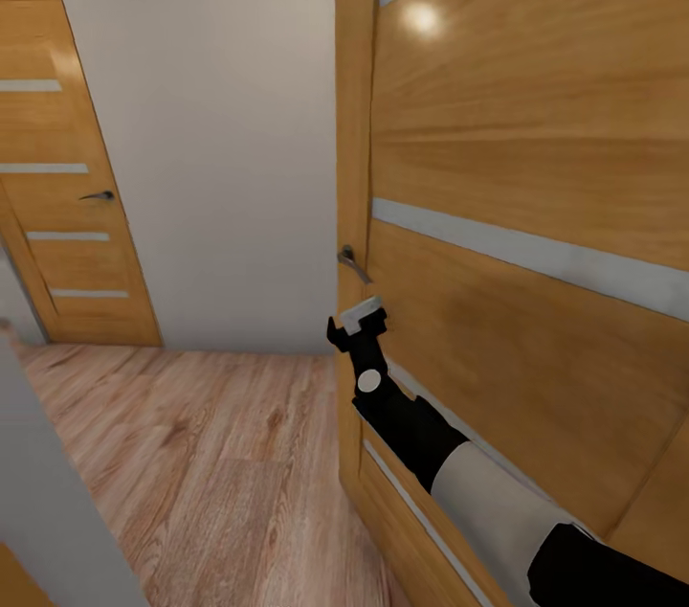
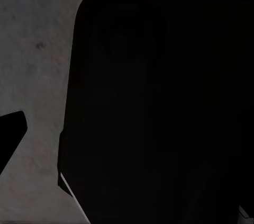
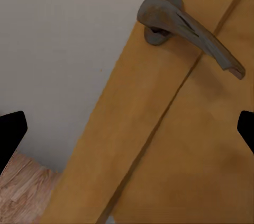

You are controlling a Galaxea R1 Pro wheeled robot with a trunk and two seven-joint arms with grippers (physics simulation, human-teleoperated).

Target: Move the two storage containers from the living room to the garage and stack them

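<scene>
A narrow passage with pale grey walls (image 1: 230, 128) and a light wood plank floor (image 1: 211, 473) lies ahead, with a closed honey-coloured wooden door with pale horizontal stripes (image 1: 67, 195) at the far left and a second, larger door of the same striped wood (image 1: 536, 157) close at the right. The right gripper (image 1: 356, 327) has its jaws apart: in the right wrist view the two black fingertips (image 3: 10, 134) sit at opposite edges of the picture with only door wood and wall between them, clamped on nothing. It is raised just below the near door's curved grey metal lever handle (image 1: 352, 264), near it but not touching. Behind the gripper the right arm (image 1: 478, 483) runs straight back and down toward the lower right corner, black at the wrist with a round white disc, then a white sleeve, then black again, lying close along the door face. The right wrist view gives the lever (image 3: 190, 28) in detail, on a round rose at the door's edge beside the frame, which the head view shows only small. The left wrist view shows a dark rounded black shape (image 2: 159, 102) against a mottled dark grey surface (image 2: 37, 49), with one black fingertip (image 2: 10, 128) at the edge; I cannot tell how the left jaws stand. The red-orange containers appear in none of these pictures.
</scene>
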